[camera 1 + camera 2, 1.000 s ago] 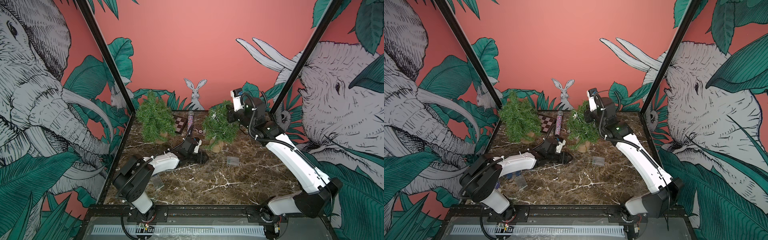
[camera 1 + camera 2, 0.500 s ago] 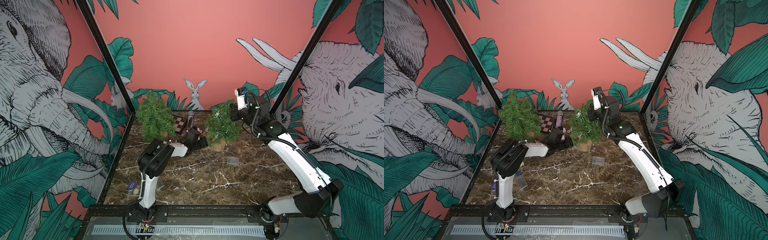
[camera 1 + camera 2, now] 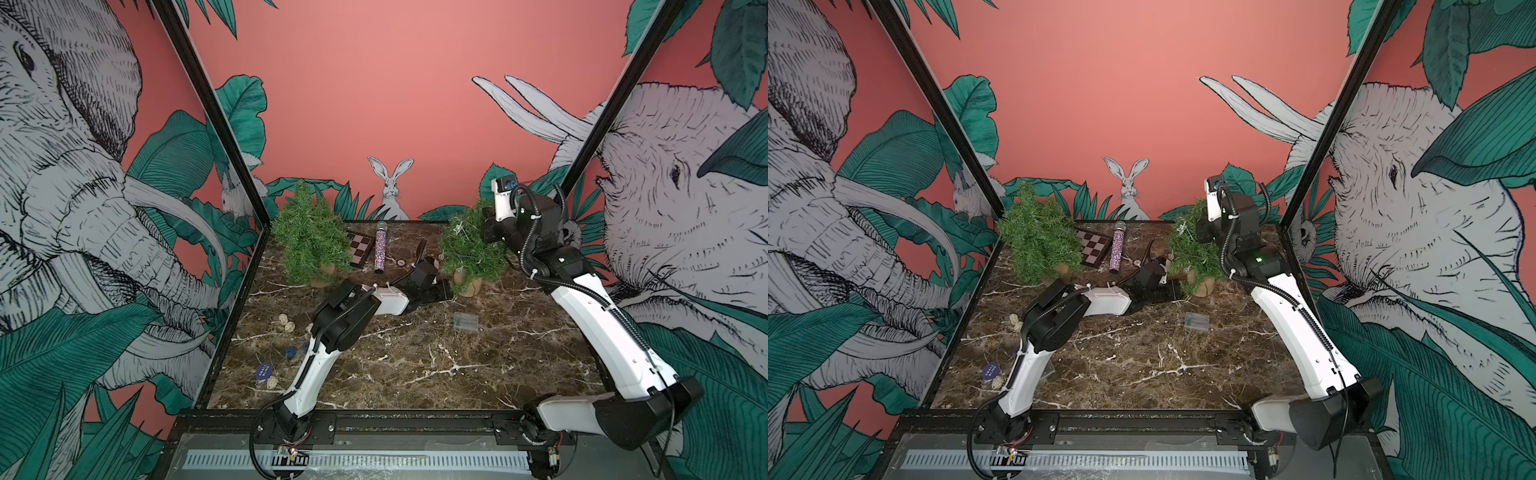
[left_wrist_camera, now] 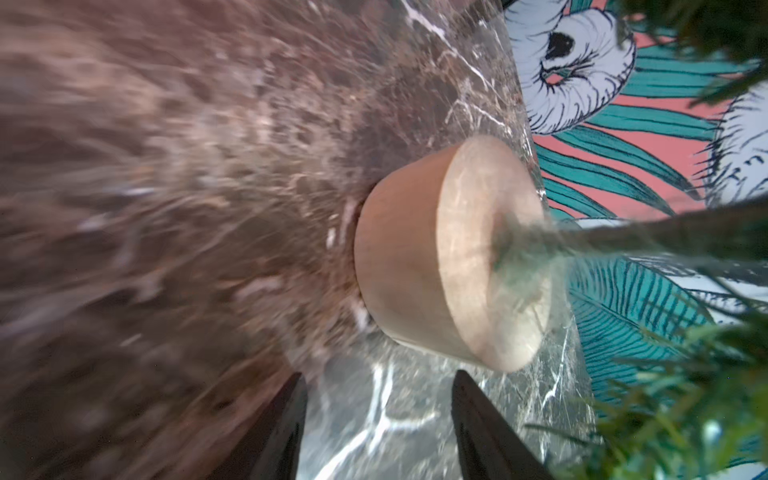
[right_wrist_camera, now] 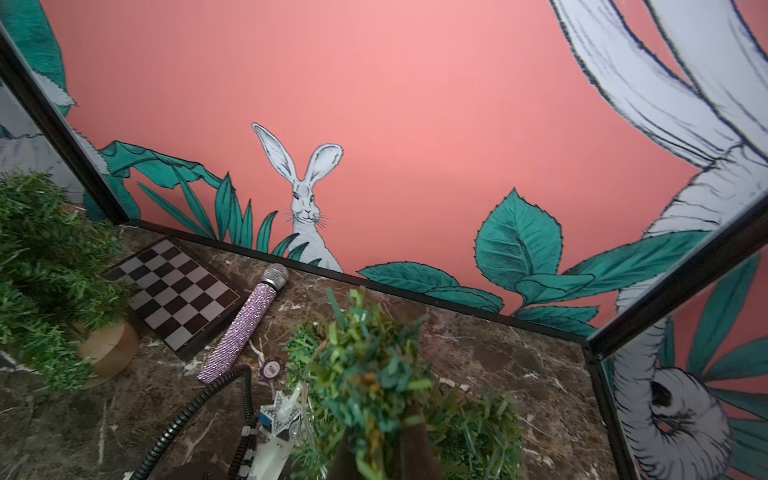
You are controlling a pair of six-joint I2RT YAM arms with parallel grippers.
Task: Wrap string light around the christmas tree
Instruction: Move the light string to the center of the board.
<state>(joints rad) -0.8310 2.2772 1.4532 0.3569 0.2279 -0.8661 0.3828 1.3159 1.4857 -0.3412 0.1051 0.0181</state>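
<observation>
Ahead of my left gripper (image 4: 378, 376), whose fingers (image 4: 286, 424) stand spread with nothing between them, is the wooden base (image 4: 449, 253) of the christmas tree (image 3: 469, 253), near but untouched. My right gripper (image 3: 489, 231) is pressed shut at the treetop. As far as the right wrist view shows, it pinches the topmost tuft, with the fingertips buried in needles. In both top views the tree stands at 1 o'clock on the marble table (image 3: 415, 374).

Progress, as I judge it: the string light (image 5: 282, 409), a silver star on thin wire, lies among the upper branches. No turns show lower down, so the wrapping is begun and most remains. A clear box (image 3: 465, 322) lies at 3 o'clock of the table's centre, apart from the tree. Whether the wire reaches it I cannot tell.

Surroundings:
- second tree (image 3: 311, 241) at 11 o'clock
- chessboard (image 3: 359, 249) and glitter microphone (image 3: 381, 249) toward 12
- speckled eggs (image 3: 286, 322) and blue chip (image 3: 264, 370) at 8 to 9 o'clock, well apart

Obstruction: my own left wrist and black cable (image 3: 417, 259) sit just beside the tree at its 8 o'clock, across any loop's path.
</observation>
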